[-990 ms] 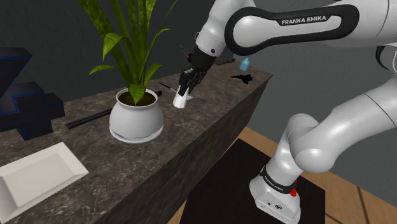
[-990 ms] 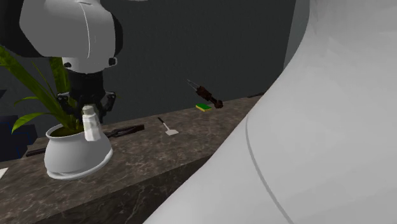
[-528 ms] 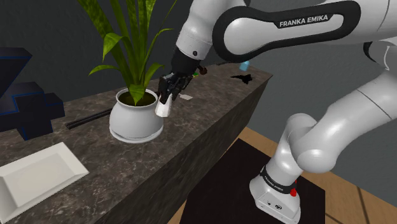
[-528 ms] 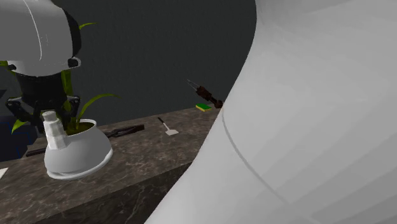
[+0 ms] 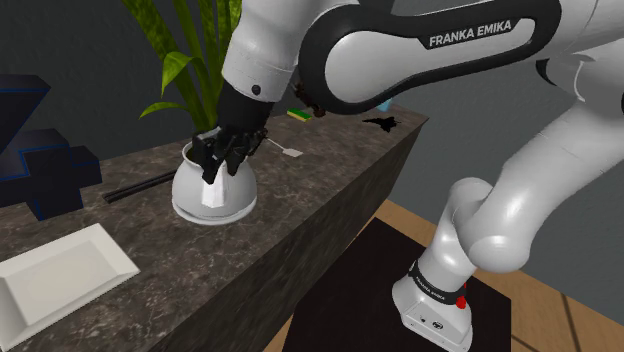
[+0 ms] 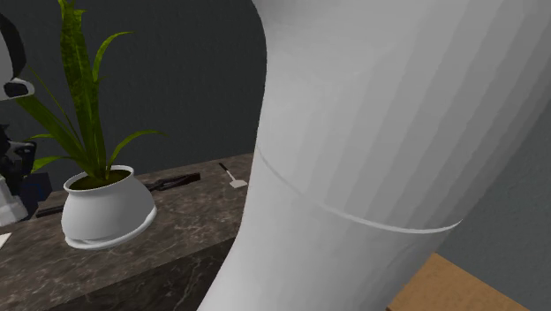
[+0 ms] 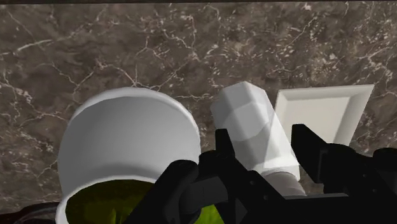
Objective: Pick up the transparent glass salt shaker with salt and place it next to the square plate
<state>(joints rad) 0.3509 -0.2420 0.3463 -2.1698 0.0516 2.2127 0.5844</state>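
My black gripper (image 5: 220,165) is shut on the clear salt shaker (image 5: 212,196), which hangs tilted above the dark marble counter, in front of the white plant pot (image 5: 235,195). In the wrist view the fingers (image 7: 222,151) clasp the shaker (image 7: 251,127) on both sides, its base pointing away from the hand. The white square plate (image 5: 55,275) lies at the counter's near left end; in the wrist view the plate (image 7: 324,111) shows just beyond the shaker. In the second exterior view the shaker (image 6: 7,201) shows at the left edge.
The pot holds a tall green plant (image 6: 84,97) close beside the hand. A black stick (image 5: 140,185), a small spatula (image 5: 290,151) and a green sponge (image 5: 298,115) lie farther along the counter. Dark blue blocks (image 5: 45,165) stand behind the plate. The counter's front edge (image 5: 300,240) drops to the floor.
The arm has carried the shaker toward the shoulder view's left and lower, from beside the pot's right side to in front of the pot, nearer the plate. The grip stayed shut.
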